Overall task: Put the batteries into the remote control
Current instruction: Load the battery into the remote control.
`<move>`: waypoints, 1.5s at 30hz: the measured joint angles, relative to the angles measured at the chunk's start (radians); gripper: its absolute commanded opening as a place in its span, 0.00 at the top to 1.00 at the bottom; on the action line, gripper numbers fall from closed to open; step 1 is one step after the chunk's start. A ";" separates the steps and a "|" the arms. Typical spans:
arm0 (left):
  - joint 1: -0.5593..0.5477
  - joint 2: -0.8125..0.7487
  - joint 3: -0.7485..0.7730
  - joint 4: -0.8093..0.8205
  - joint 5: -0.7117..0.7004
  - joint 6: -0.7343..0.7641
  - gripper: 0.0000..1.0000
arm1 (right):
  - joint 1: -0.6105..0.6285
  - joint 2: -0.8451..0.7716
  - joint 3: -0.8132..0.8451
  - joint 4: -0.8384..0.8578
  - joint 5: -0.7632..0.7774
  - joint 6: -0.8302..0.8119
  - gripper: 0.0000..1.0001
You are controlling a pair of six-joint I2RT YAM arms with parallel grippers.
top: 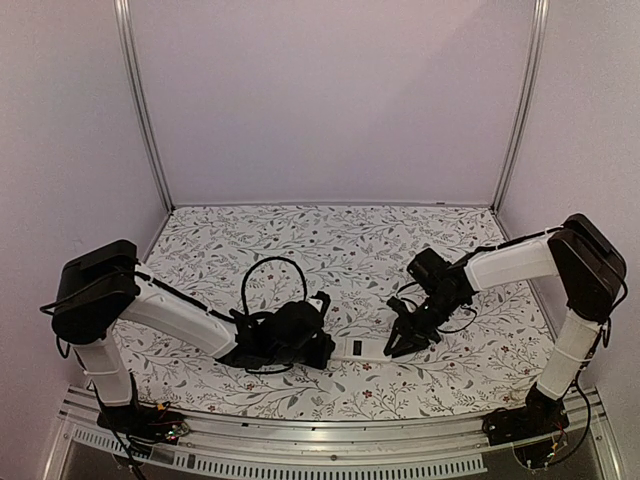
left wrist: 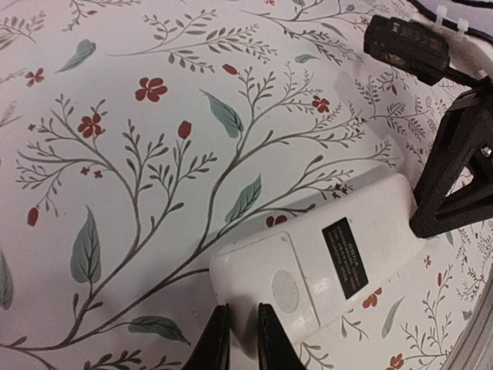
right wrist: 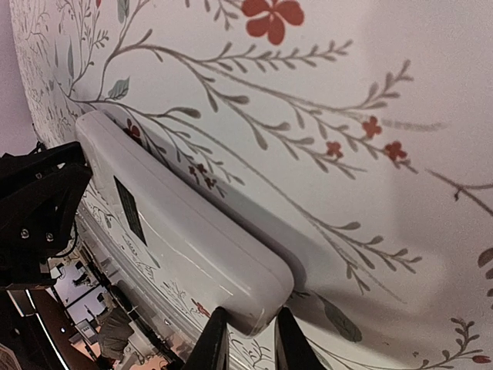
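Remote control (top: 360, 348) lies back-up near the counter's (top: 350, 250) front edge, spanning the gap between the two arms. It is a slim white plastic slab with rounded corners and a glossy shell. A black rectangular label (left wrist: 344, 258) sits on the back, with a faint embossed circle (left wrist: 283, 289) closer to the left end.

The left gripper (left wrist: 245, 339) has its dark fingers (left wrist: 216, 343) drawn close together on the remote's rounded left end, with white shell showing in the narrow slot between them. The right gripper (right wrist: 250, 339) does the same at the opposite end, its fingers (right wrist: 289, 343) pinched on the corner.

A matte cloth printed with grey sprigs and red flowers covers the counter and runs broad and flat from the remote to the pale back wall. A ribbed aluminium rail (top: 330, 440) borders the near side just in front of the remote.
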 measured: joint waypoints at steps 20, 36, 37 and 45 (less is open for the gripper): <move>0.019 -0.031 -0.024 0.013 0.030 0.002 0.79 | -0.006 0.018 0.022 -0.027 0.003 0.013 0.88; 0.053 -0.100 -0.023 -0.164 -0.089 0.097 0.83 | -0.006 0.018 0.013 0.084 0.015 -0.002 0.84; 0.053 -0.086 -0.021 -0.171 -0.090 0.106 0.83 | -0.006 0.018 0.013 0.084 0.016 -0.001 0.84; 0.033 -0.062 -0.013 -0.232 -0.105 0.112 0.88 | -0.006 0.018 0.013 0.090 0.016 -0.001 0.83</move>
